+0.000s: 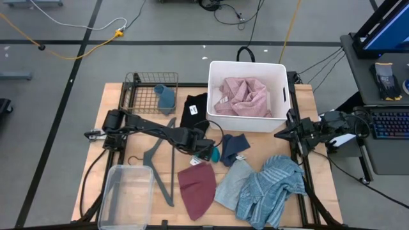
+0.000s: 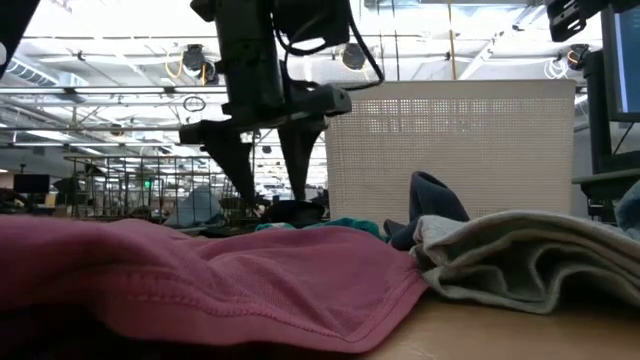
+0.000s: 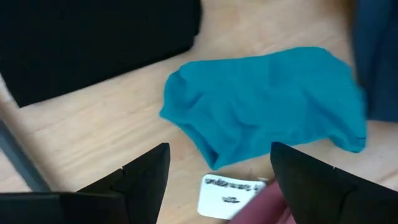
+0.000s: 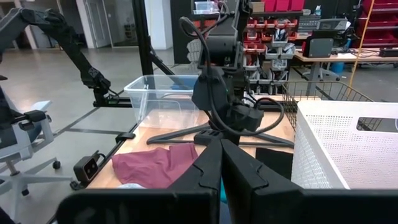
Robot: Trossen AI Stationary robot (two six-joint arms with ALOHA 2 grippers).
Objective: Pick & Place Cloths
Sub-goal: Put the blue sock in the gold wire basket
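Note:
My left gripper (image 1: 209,151) is open and points down just over the teal cloth (image 3: 267,106), which lies flat on the table with the fingers (image 3: 146,177) short of its edge. In the low view the left gripper (image 2: 268,185) hangs behind the maroon cloth (image 2: 200,270). Around it lie the black cloth (image 1: 195,112), dark blue cloth (image 1: 234,148), maroon cloth (image 1: 197,185), pale grey-blue cloth (image 1: 231,185) and blue striped cloth (image 1: 271,186). The pink cloth (image 1: 243,96) sits in the white bin (image 1: 281,76). My right gripper (image 4: 221,168) is shut and waits at the table's right edge (image 1: 287,135).
A grey hanger (image 1: 163,167) lies left of the maroon cloth, and a clear plastic container (image 1: 124,195) stands at the near left corner. A wire basket (image 1: 137,96) at the far left holds a grey-blue piece (image 1: 165,97). A white label (image 3: 230,196) lies beside the maroon cloth.

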